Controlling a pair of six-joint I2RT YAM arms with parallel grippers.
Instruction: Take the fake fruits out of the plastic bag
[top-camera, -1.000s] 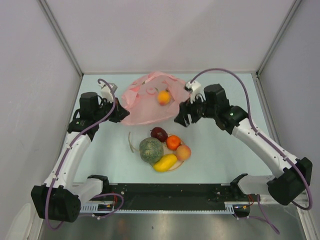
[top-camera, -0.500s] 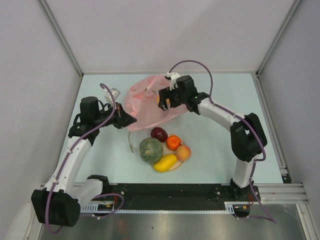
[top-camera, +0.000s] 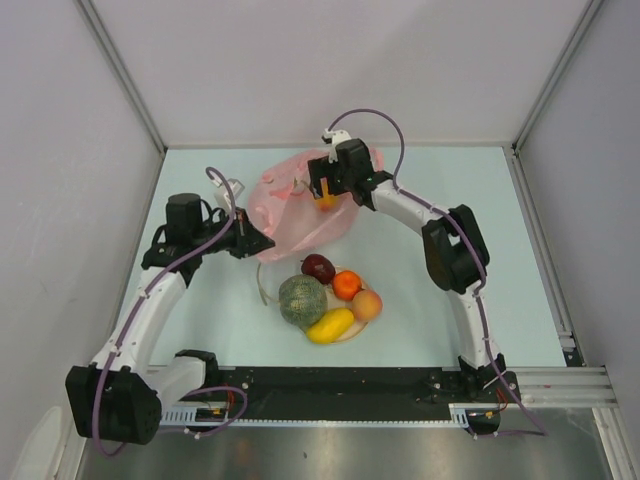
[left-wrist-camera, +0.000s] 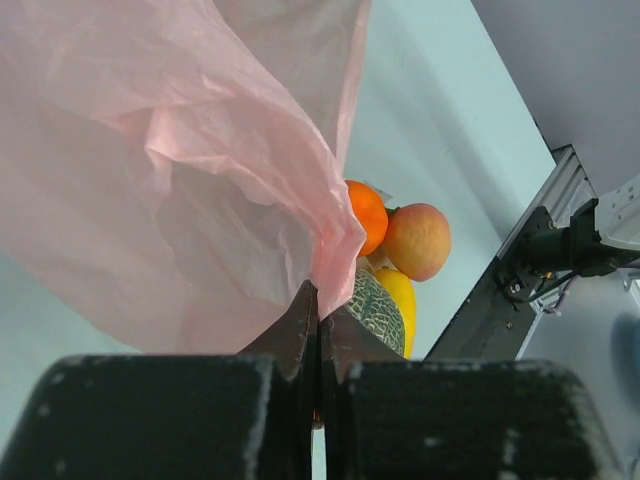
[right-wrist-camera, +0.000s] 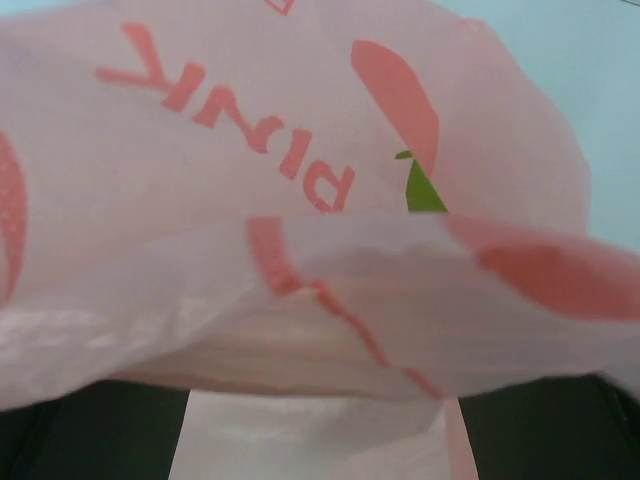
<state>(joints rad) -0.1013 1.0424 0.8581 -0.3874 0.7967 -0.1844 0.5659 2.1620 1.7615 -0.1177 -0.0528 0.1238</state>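
Pink film sits pinched between the pressed-together jaws of your left gripper (left-wrist-camera: 317, 300): a fold of the thin translucent pink plastic bag (left-wrist-camera: 150, 150), taken at its near left edge.

Your right gripper (top-camera: 325, 188) hangs over the middle of the bag with its jaws spread wide. In the wrist view the dark fingers (right-wrist-camera: 90, 430) stand at the far sides with only bag film between them, gripping nothing.

Just below that gripper, one small round orange-yellow plastic fruit (top-camera: 326, 201) shows in the bag. Whether it lies under the film or in the open mouth, I cannot tell.

Progress, as a judgement:
- Five pieces are out and sit bunched together on the cream round plate (top-camera: 262, 285), just in front of the bag.
- They are the netted grey-green melon (top-camera: 302, 300), dark red apple (top-camera: 318, 267), orange (top-camera: 346, 285), peach-coloured round fruit (top-camera: 367, 304) and yellow oblong fruit (top-camera: 330, 325).
- One fruit appears to be left. The folds could hide more, so check.

Pose:
- Left arm: the wrist is raised over the pale green table (top-camera: 450, 180) and points right at the bag's edge. The forearm runs to the front and left, and the elbow is raised near the left wall.
- Right arm: the wrist is tipped down onto the bag. The forearm stretches from centre-back to a raised elbow at mid-right, and the upper link drops straight to the base at the near edge.
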